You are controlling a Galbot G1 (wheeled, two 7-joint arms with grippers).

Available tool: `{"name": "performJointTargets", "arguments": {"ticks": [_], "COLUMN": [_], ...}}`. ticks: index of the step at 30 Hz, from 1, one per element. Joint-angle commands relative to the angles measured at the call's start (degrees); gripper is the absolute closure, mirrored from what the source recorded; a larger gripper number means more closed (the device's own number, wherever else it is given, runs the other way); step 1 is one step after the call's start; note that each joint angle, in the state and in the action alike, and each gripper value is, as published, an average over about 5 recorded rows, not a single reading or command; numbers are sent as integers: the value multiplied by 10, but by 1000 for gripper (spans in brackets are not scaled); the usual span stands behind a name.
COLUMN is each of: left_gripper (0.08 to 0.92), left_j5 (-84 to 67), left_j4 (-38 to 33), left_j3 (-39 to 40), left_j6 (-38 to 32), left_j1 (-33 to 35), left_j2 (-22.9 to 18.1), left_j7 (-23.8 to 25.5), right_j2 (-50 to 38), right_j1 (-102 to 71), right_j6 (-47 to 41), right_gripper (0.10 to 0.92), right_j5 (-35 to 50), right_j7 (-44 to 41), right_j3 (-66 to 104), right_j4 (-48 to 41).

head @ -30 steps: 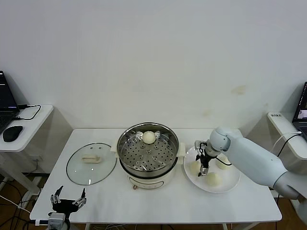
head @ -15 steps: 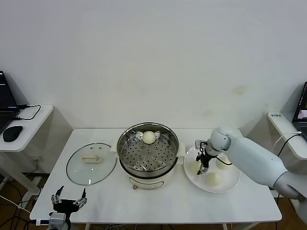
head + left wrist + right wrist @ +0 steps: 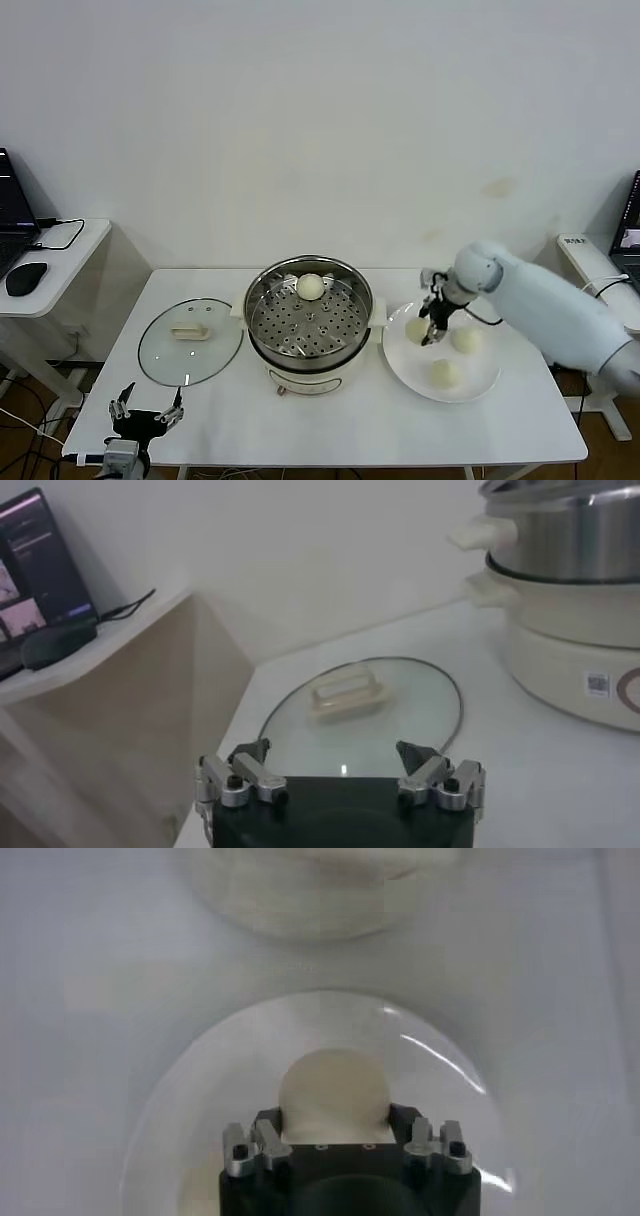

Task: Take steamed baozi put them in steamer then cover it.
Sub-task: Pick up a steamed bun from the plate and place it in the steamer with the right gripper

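One steamed baozi [image 3: 310, 286] is found on the perforated tray of the steamer [image 3: 309, 322], toward its far rim. A second baozi [image 3: 333, 1094] is pinched between the fingers of the right pincer [image 3: 428, 331], which sits above the white plate [image 3: 478, 385] with the bun well clear of the plate surface, as far as can be judged. Two further baozi are left on the plate: one [image 3: 465, 339] just beside the right pincer on the side away from the steamer, the other [image 3: 445, 373] nearer the front desk edge than the pincer.

The task is judged to be roughly a quarter complete: one bun is placed, one is in the grip, two are untouched, and the covering step is not yet done.

The cover [image 3: 190, 340] lies flat on the desk [image 3: 330, 425], handle up, on the far side of the steamer from the right pincer. The steamer stands open between cover and plate, and no other contents are seen in its tray.

The left pincer [image 3: 143, 419] is parked at the near left desk corner with its fingers spread and nothing held; the cover lies directly ahead of it, apart from the fingertips.
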Motion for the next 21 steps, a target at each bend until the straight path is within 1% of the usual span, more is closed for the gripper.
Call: {"name": "performJointTargets", "arguments": {"ticks": [1,6,11,21], "left_gripper": [177,177,177,177], "left_j5": [0,0,0,-3], "left_j4": [-4,-13,-21,-30], "left_j3": [0,1,1,-5], "left_j6": [0,0,0,1], "left_j1": [0,0,0,1], "left_j2": [1,4,1,-5], "left_j7": [1,0,-1,0], "right_j2": [-29,5,62,243], "right_j1": [134,236,278,264], "right_j6": [-18,-31,-45,-66], "right_gripper": [381,377,374,375], "right_j5": [59,108,140,159], "right_j7": [-30,-47,-57,-58], "right_j3": [-50,-107,-129,-124], "right_j4": [37,37,23,-49]}}
